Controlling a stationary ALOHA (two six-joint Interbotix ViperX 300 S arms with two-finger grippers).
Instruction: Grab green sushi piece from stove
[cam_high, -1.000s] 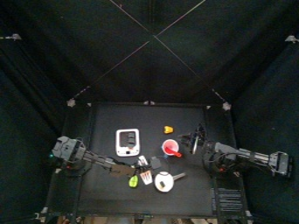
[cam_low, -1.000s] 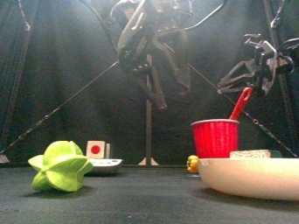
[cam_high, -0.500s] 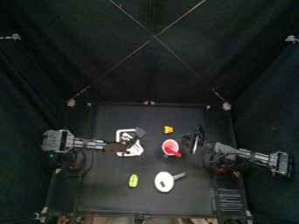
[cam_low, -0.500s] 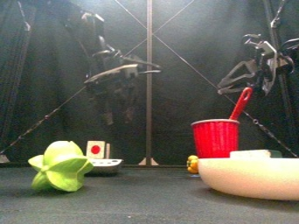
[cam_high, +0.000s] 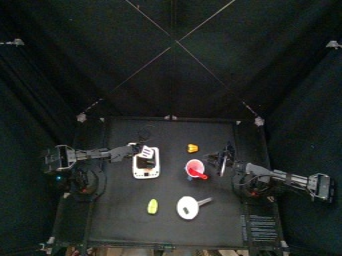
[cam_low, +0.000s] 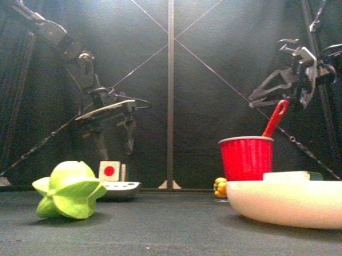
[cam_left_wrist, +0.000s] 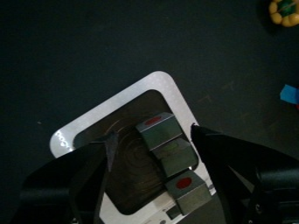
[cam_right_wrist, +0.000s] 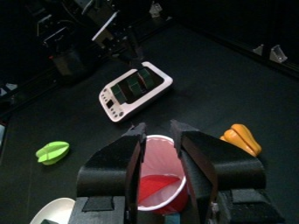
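The white stove (cam_high: 146, 163) lies on the table left of the middle. The green sushi piece (cam_left_wrist: 167, 156), a small block with a red spot, sits on the stove (cam_left_wrist: 98, 140). In the front view the piece (cam_low: 110, 170) stands on the stove's edge (cam_low: 123, 186). My left gripper (cam_left_wrist: 159, 135) is open, one jaw on each side of the piece with gaps showing. It hangs over the stove's far left corner (cam_high: 135, 150) and well above it in the front view (cam_low: 115, 122). My right gripper (cam_right_wrist: 162, 144) rests open above the red cup (cam_right_wrist: 162, 179).
The red cup (cam_high: 197, 169) stands right of the stove. A white disc (cam_high: 189, 206) and a green star-shaped toy (cam_high: 152, 207) lie toward the front. A small orange piece (cam_high: 193, 148) lies behind the cup. The right arm (cam_high: 274, 182) stays at the right.
My left arm has swung back from the front middle of the table, to the left and lower, and now hangs over the stove. The right arm has not moved.
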